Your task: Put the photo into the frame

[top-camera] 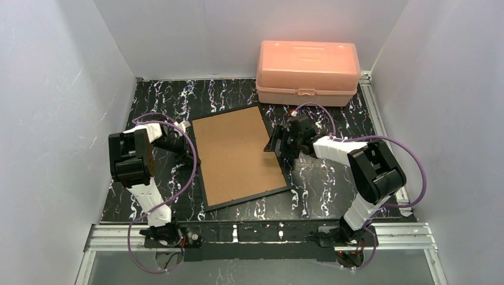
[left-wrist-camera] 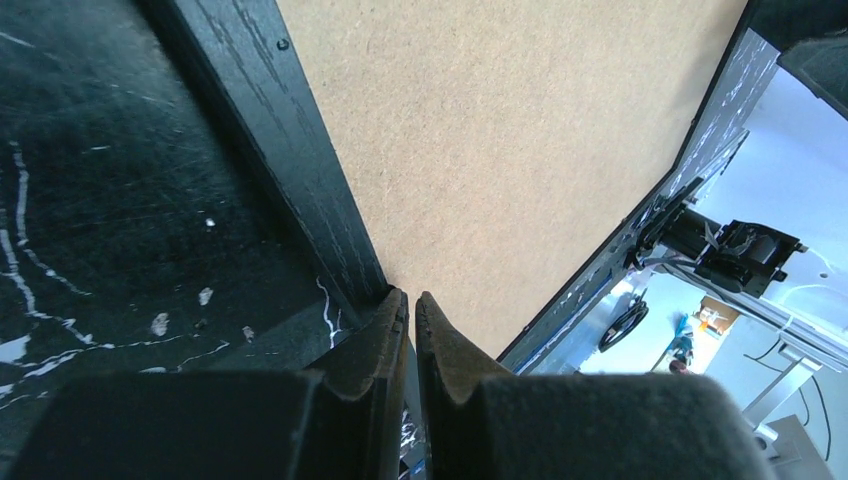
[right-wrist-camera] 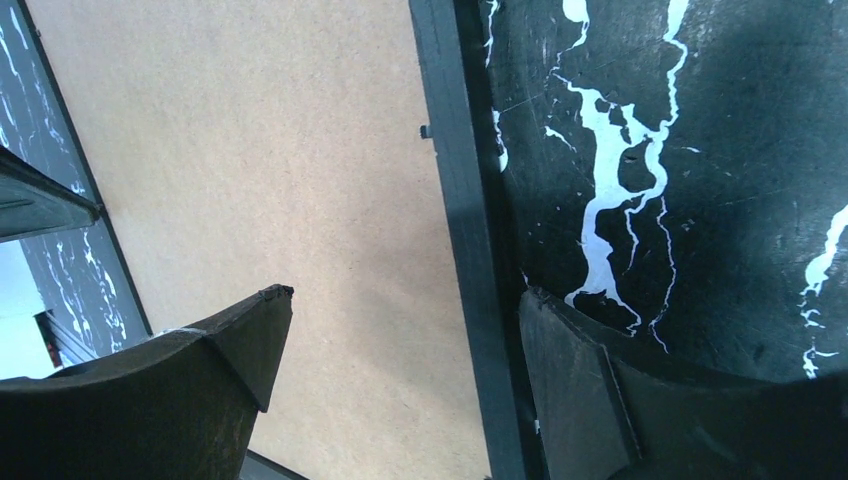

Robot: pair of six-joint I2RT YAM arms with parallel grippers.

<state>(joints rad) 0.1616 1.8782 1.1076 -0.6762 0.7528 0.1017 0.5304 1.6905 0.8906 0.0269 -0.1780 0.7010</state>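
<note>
Nearest the bases, the left tool [left-wrist-camera: 411,310] is sitting clenched and gripping nothing, its tips pressing where the black rim meets the fibreboard back [left-wrist-camera: 520,150]. The right tool [right-wrist-camera: 405,300] is standing released and wide. It is straddling the opposite rim, one finger over the board and the other over the marbled desk [top-camera: 321,184].

Between them the frame [top-camera: 246,199] is lying face down mid-desk, skewed, with its brown back up. A small tab [right-wrist-camera: 425,131] is showing on the rim's inner edge.

We are not seeing the photo in any view, so we cannot tell whether it is already under the board.

Beyond, a pink plastic box [top-camera: 308,71] is resting closed at the far edge.

We are judging that the step in hand is working the back panel. The next move is calling for a hold on the rim while the board is being freed or seated.
</note>
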